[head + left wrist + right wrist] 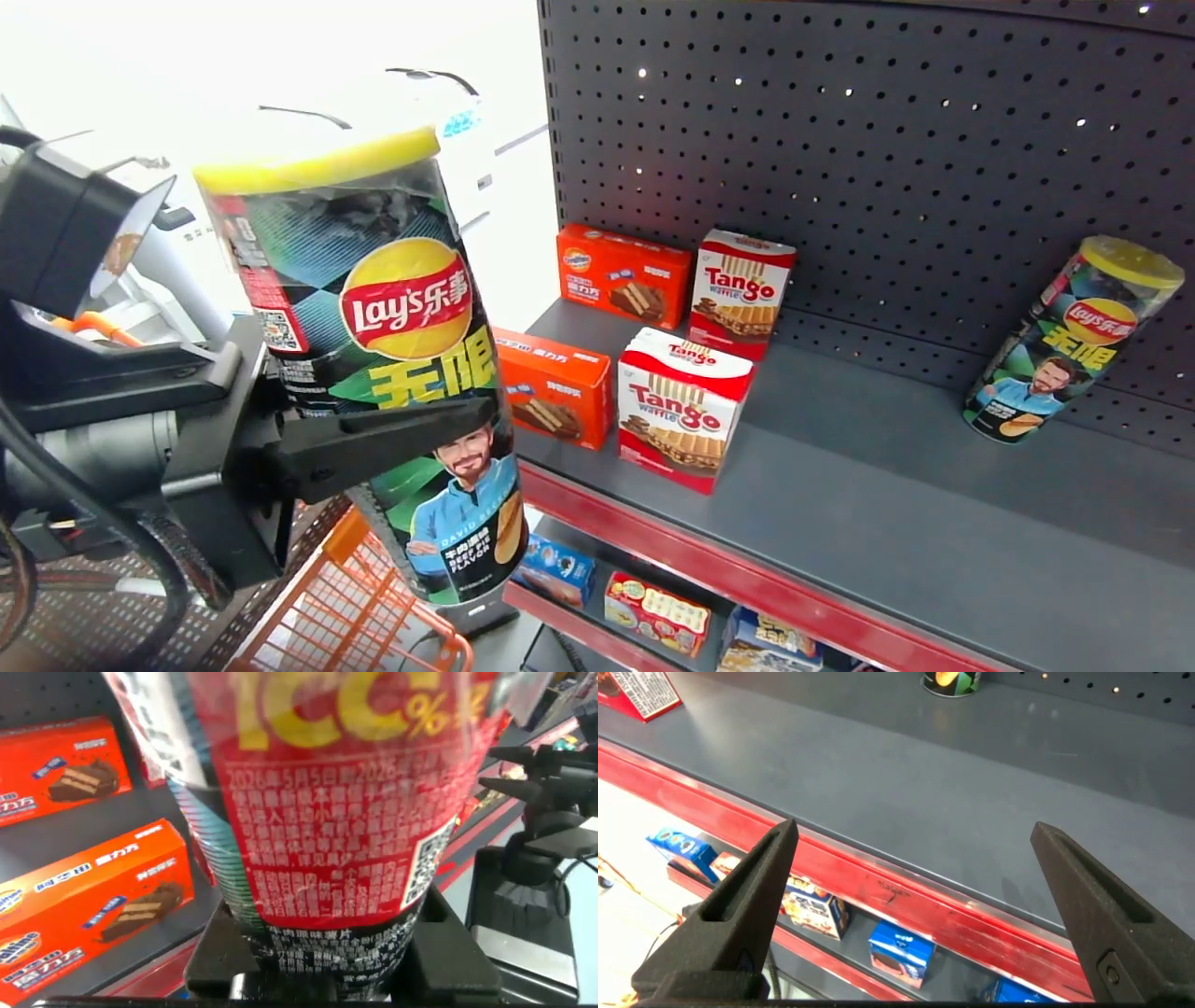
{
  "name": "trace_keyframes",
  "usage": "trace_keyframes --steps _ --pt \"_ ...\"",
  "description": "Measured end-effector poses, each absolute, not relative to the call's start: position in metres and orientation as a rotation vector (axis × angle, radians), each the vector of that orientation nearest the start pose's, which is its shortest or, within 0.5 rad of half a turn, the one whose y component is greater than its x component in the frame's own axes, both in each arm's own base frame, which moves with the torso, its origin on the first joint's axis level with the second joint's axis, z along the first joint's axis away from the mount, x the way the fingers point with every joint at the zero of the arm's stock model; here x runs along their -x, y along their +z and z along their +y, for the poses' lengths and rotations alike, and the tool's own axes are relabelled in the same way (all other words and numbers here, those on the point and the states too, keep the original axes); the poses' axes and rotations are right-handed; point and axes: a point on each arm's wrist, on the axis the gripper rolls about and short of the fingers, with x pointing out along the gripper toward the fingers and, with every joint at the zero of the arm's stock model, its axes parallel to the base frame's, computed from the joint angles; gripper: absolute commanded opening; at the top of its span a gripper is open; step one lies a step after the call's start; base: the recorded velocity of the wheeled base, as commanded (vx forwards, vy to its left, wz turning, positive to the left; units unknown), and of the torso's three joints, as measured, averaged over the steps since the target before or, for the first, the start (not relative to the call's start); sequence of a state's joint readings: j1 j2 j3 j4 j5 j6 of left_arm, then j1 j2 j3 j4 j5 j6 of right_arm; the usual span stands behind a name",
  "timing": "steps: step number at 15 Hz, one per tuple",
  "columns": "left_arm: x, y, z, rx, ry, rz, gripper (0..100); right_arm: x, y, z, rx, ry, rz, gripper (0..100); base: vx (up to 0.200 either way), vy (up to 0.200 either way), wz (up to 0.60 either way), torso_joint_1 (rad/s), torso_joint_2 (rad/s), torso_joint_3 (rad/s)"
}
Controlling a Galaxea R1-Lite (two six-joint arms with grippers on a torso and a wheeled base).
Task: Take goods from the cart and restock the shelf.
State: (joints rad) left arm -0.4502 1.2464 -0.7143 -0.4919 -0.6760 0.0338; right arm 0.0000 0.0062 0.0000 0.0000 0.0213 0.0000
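The held chip can (373,327) is sitting upright in the left gripper (392,434), off the left edge of the shelf (887,485) and above the cart (355,607). Four boxes are standing near the shelf's left end. The rear biscuit box (624,275) and rear waffle box (740,294) are by the back panel (887,140). The front biscuit box (555,387) and front waffle box (681,411) are before them, each waffle box to the right. The second chip can (1074,341) is standing near the back panel toward the right end. Packets (653,611) are lying beneath the shelf. The right gripper (915,835) is hanging over the shelf's front edge.
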Motion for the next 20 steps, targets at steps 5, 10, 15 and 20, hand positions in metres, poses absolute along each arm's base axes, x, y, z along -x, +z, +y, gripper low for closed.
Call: trace_keyframes --steps 5,10,15,20 --pt "-0.159 0.259 -0.100 -0.026 -1.218 0.009 0 0.022 0.076 0.000 0.000 0.022 0.007 100 0.000 0.000 -0.60 0.001 0.00 0.003" --pt "-0.156 0.261 -0.103 -0.027 -1.244 -0.003 0 0.022 0.076 0.000 0.000 0.021 0.006 100 0.000 0.000 -0.60 0.000 0.00 0.000" --pt "-0.155 0.261 -0.102 -0.025 -1.235 -0.002 0 0.022 0.076 0.000 0.000 0.020 0.007 100 0.000 0.000 -0.24 0.001 0.00 0.002" --pt "-0.151 0.262 -0.098 -0.023 -1.225 -0.007 0 0.022 0.076 0.000 0.000 0.021 0.006 100 0.000 0.000 0.00 0.000 0.00 0.000"
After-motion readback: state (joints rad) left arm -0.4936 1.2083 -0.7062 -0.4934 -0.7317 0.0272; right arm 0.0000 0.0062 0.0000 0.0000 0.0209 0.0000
